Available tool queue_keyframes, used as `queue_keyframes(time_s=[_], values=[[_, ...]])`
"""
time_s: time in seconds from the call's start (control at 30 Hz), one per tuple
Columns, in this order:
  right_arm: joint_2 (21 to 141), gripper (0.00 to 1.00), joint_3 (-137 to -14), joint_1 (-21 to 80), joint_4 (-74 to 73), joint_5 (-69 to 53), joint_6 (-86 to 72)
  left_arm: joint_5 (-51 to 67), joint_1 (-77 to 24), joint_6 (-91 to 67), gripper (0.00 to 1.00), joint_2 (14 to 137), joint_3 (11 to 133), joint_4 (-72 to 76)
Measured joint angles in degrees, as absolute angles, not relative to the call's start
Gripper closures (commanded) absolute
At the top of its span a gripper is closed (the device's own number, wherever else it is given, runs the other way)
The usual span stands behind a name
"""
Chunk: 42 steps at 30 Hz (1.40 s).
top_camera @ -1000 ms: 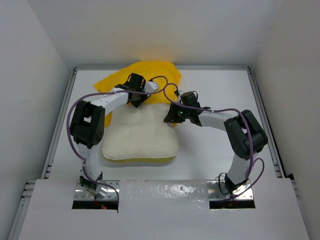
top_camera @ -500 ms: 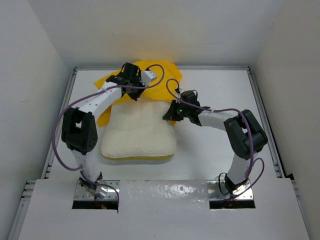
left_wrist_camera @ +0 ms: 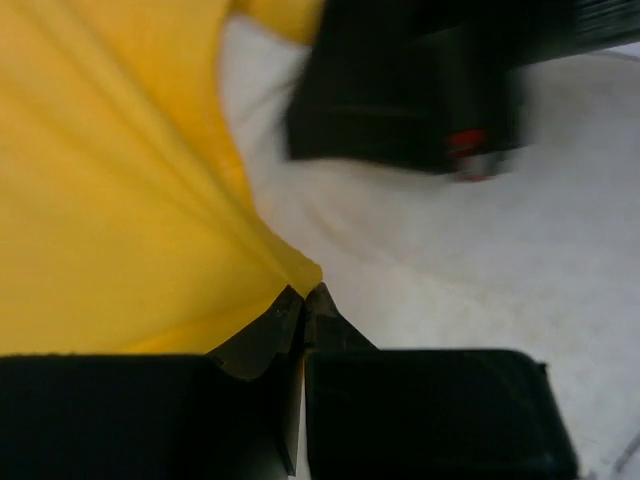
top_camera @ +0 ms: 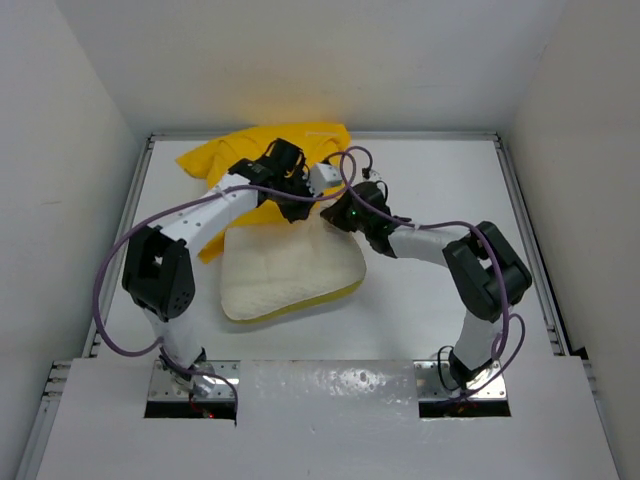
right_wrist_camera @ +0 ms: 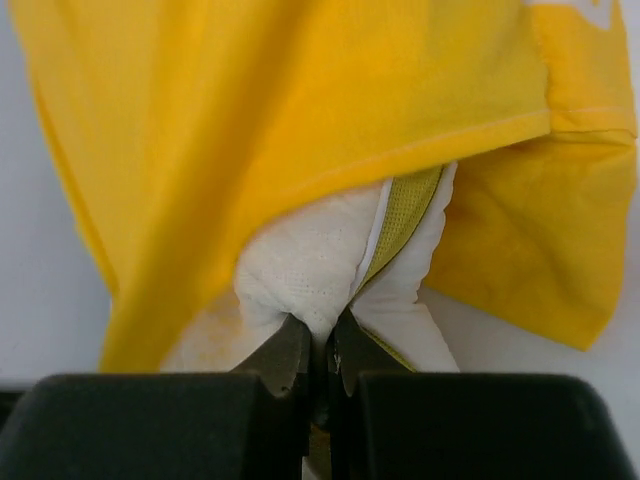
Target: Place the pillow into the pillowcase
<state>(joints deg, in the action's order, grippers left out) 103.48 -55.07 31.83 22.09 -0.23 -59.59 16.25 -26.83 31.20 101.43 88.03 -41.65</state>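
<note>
The pillow [top_camera: 285,272] is a plump cream-white rectangle lying skewed on the middle of the white table [top_camera: 430,180]. Its near long edge shows a thin yellow line, and its far end reaches up under the 2 wrists. From above, its cover looks finely textured. In the right wrist view the fabric is a pale, pin-dotted weave, and a yellow-green mesh band [right_wrist_camera: 405,215] runs along the seam between its 2 faces.

The pillowcase [top_camera: 215,160] is thin, bright yellow cloth. It is bunched at the far side of the table behind the pillow, with 1 strip trailing down beside the pillow's left edge. It hangs in loose folds with a stitched hem, and it drapes over the pillow's corner in the right wrist view. A small white print shows on the visible side.

The left gripper [left_wrist_camera: 303,300] has its 2 dark fingers pressed together on a pinch of the yellow cloth, which fans into tight creases from that spot. The right gripper [right_wrist_camera: 318,340] is clamped on the pillow's white corner, right beside the mesh band.
</note>
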Motion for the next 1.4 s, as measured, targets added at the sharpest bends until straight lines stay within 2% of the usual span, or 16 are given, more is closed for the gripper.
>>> queue_keyframes(time_s=[0.33, 0.37, 0.4, 0.47, 0.53, 0.63, 0.67, 0.7, 0.73, 0.77, 0.8, 0.93, 1.1, 1.23, 1.33, 1.4], values=[[101.21, 1.0, -49.47, 34.2, 17.74, 14.96, -68.42, 26.98, -27.68, 47.55, 0.93, 86.02, 77.1, -50.11], [101.21, 0.83, -49.69, 34.2, 17.82, 14.26, -67.48, 26.37, -26.37, 48.05, 0.78, 83.46, 73.84, -49.89], [101.3, 0.63, -50.43, 34.17, 17.72, 12.86, -66.11, 26.46, -24.73, 48.51, 0.39, 81.97, 71.37, -50.54], [102.0, 0.12, -54.43, 33.54, 16.08, 8.32, -61.63, 27.7, -20.01, 48.9, 0.21, 82.98, 70.04, -53.95], [102.13, 0.01, -58.72, 32.91, 14.39, 4.1, -56.05, 29.39, -13.37, 49.76, 0.15, 86.56, 71.9, -57.32], [99.5, 0.01, -62.83, 32.4, 8.97, 1.32, -46.0, 30.74, -1.61, 50.15, 0.12, 89.36, 76.44, -60.36], [97.65, 0.07, -63.13, 32.18, 6.44, 1.06, -42.74, 30.76, 1.8, 50.3, 0.32, 88.95, 77.38, -60.88], [95.94, 0.9, -63.22, 31.83, 4.14, 0.64, -39.94, 30.35, 5.17, 50.22, 0.52, 88.16, 77.84, -61.1], [94.26, 1.0, -63.48, 31.05, 1.93, -0.6, -37.19, 29.26, 8.47, 50.02, 0.74, 87.11, 77.84, -61.17], [93.17, 1.0, -64.05, 29.65, 0.03, -1.78, -35.79, 27.99, 11.14, 49.54, 0.92, 85.93, 77.28, -61.08], [92.84, 1.0, -64.77, 27.92, -1.13, -2.66, -35.09, 26.79, 12.69, 48.93, 0.92, 85.06, 76.4, -60.97], [96.99, 0.76, -68.93, 20.97, -4.47, -3.49, -32.51, 22.65, 15.66, 46.63, 0.21, 85.38, 69.49, -59.27], [110.56, 0.76, -76.75, 19.92, -8.38, -4.89, -29.36, 18.11, 18.68, 41.93, 0.12, 94.24, 63.99, -54.74], [113.08, 0.92, -71.09, 23.94, -9.23, -5.17, -26.5, 18.24, 19.64, 39.83, 0.23, 97.86, 63.75, -51.2], [109.67, 1.0, -62.43, 29.45, -6.48, -7.11, -25.85, 20.53, 19.62, 38.09, 0.64, 99.55, 63.86, -47.59], [107.57, 0.99, -60.27, 33.82, -5.87, -8.01, -25.56, 22.48, 19.59, 37.17, 0.72, 102.54, 65.43, -46.35]])
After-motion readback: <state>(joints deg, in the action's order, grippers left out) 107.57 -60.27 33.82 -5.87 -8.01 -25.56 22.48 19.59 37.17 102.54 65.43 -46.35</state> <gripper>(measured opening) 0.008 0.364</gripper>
